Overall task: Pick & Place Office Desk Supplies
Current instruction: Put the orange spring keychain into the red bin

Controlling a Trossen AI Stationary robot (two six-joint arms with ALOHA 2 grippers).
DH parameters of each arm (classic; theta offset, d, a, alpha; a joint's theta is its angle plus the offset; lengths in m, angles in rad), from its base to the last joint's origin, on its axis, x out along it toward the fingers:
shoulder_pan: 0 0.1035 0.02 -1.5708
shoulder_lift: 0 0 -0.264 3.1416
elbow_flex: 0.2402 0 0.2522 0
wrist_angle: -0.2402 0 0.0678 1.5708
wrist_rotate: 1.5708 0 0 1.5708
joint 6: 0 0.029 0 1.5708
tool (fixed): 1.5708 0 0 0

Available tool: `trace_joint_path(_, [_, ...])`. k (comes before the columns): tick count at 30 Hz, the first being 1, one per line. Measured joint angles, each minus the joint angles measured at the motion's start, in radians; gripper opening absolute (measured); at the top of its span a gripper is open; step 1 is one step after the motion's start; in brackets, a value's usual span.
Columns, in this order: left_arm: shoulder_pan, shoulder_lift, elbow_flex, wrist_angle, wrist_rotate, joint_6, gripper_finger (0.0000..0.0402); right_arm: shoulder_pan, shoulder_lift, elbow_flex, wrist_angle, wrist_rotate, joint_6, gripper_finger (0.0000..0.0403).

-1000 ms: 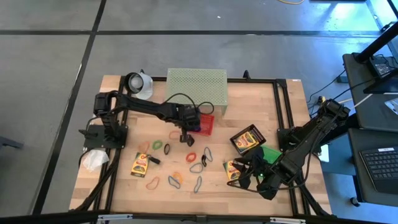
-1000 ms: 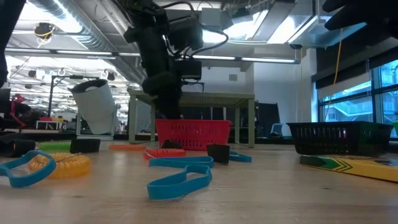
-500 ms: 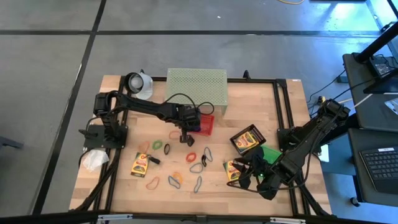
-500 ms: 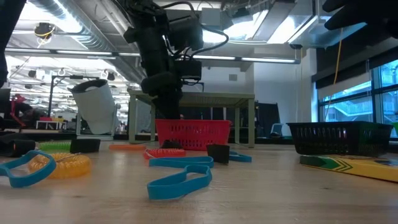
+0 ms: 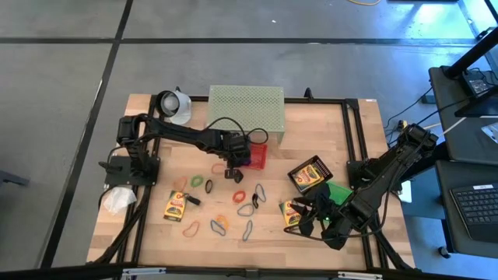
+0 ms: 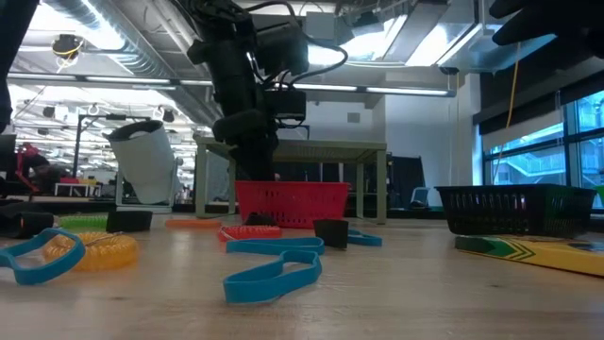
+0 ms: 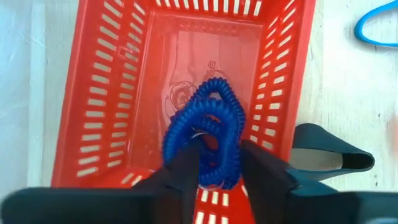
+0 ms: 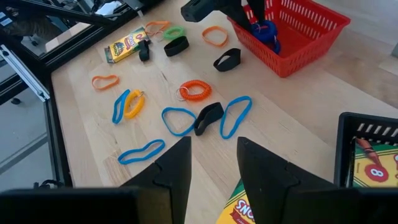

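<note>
While right hand (image 8: 211,165) waited open nr bench (image 5: 311,132) edge, left hand (image 7: 217,168), fingers parted, hung over blue coil (image 7: 208,134) in red basket (image 7: 99,99).

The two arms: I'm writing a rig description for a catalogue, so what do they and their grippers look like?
Both arms are black and jointed, built of slim links with blocky joint housings. A thin black cable loops above the left arm near its wrist. The right arm is bulkier towards its wrist. Each ends in two dark, flat, tapering fingers: left gripper, right gripper. No markings are visible.
</note>
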Motion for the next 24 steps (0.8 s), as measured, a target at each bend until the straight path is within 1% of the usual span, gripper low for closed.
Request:
trace_joint_path(3, [0.0,-0.006,0.0,-0.002,0.0,0.0,0.0151,0.0,0.0,0.0,0.0,0.0,0.0,0.013])
trace_joint_path(6, [0.0,-0.026,0.009,-0.008,-0.002,-0.03,0.0173,0.0,0.0,0.0,0.0,0.0,0.0,0.013])
trace_joint_path(8, [0.0,-0.042,0.028,-0.021,0.005,-0.042,0.0179,0.0,0.0,0.0,0.0,0.0,0.0,0.013])
trace_joint_path(12, [-0.008,-0.073,0.081,-0.098,0.02,-0.048,0.0182,0.0,0.0,0.0,0.002,0.0,-0.001,0.013])
trace_joint_path(15, [-0.029,-0.079,0.12,-0.164,0.091,-0.043,0.0182,0.0,0.0,0.0,0.002,0.0,-0.002,0.013])
trace_joint_path(17, [-0.053,-0.079,0.133,-0.203,0.163,0.0,0.0182,0.0,0.0,0.0,0.003,0.0,-0.001,0.013])
trace_joint_path(19, [-0.089,-0.079,0.133,-0.234,0.194,0.082,0.0182,0.0,0.0,0.0,0.004,-0.001,-0.002,0.013])
trace_joint_path(22, [-0.154,-0.071,0.133,-0.27,0.164,0.196,0.0182,0.0,0.0,0.0,0.011,-0.001,-0.002,0.013])
trace_joint_path(24, [-0.194,-0.069,0.132,-0.269,0.144,0.21,0.0182,0.0,0.0,0.0,0.017,-0.001,-0.003,0.013])
